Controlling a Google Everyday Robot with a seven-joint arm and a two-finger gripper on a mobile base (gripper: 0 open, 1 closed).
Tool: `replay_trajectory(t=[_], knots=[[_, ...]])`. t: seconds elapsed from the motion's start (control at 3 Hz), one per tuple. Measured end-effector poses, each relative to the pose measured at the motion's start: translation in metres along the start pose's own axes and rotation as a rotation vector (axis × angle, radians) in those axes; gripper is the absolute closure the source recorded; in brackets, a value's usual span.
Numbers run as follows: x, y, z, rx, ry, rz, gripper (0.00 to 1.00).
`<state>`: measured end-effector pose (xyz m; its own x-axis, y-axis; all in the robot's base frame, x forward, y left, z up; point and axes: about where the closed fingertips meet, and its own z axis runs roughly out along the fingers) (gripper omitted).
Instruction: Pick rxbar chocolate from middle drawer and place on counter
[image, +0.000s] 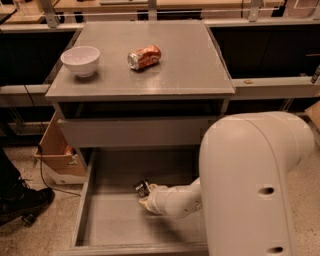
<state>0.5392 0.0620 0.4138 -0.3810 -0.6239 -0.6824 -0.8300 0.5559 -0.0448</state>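
Note:
The middle drawer (107, 222) is pulled open below the counter (185, 65). My gripper (146, 193) reaches into it from the right, at the end of the big white arm (255, 185). It is shut on the rxbar chocolate (142, 188), a small dark bar with pale lettering. The bar sticks out at the gripper's tip, tilted, a little above the drawer floor near its middle. The arm hides the drawer's right part.
A crushed orange soda can (144, 57) and a white bowl (80, 60) sit on the counter. The closed top drawer's front panel (135, 131) overhangs the open drawer. A cardboard box (55, 150) and a person's shoe (22, 202) are on the floor at left.

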Motion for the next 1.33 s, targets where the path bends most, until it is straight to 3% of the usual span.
replay_trajectory(t=[0.33,0.67,1.0,1.33], knots=[[-0.031,-0.007,-0.017,-0.026,-0.045,0.053,1.0],[-0.051,-0.001,-0.031,-0.092,-0.078,0.102,1.0],[-0.063,-0.011,-0.045,-0.113,-0.107,0.075,1.0],[-0.089,-0.048,-0.074,-0.121,-0.195,0.12,1.0]])
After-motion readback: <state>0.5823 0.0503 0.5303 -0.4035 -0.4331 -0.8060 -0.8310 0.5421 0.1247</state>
